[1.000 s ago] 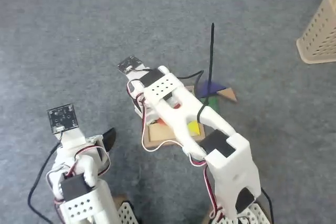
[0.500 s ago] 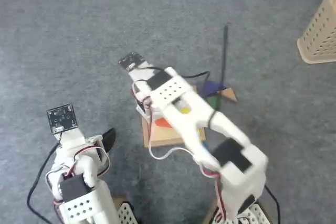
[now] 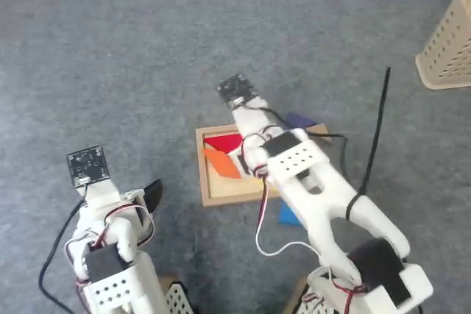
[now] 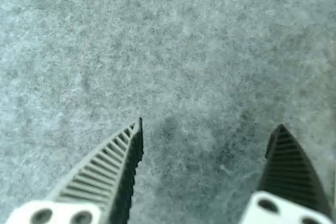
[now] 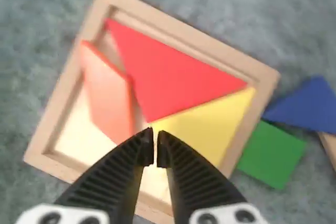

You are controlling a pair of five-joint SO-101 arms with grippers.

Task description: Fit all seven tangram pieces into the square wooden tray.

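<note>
Tray (image 5: 262,74) sits on grey carpet (image 4: 157,35) w/ red triangle (image 5: 168,74), yellow triangle (image 5: 210,127) & orange parallelogram (image 5: 107,95) inside. Green square (image 5: 271,154) & blue triangle (image 5: 310,106) lie just outside its wall. My right gripper (image 5: 156,137) hangs over the tray's middle, jaws all but closed, gripping nothing. My left gripper (image 4: 210,124) is well apart over carpet, jaws wide, empty.

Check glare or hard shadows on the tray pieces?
Right wrist view: no glare on the red triangle or yellow triangle, no hard shadows in the tray. High view: even light on the carpet. Left wrist view: faint dark patch ahead of the left gripper.
</note>
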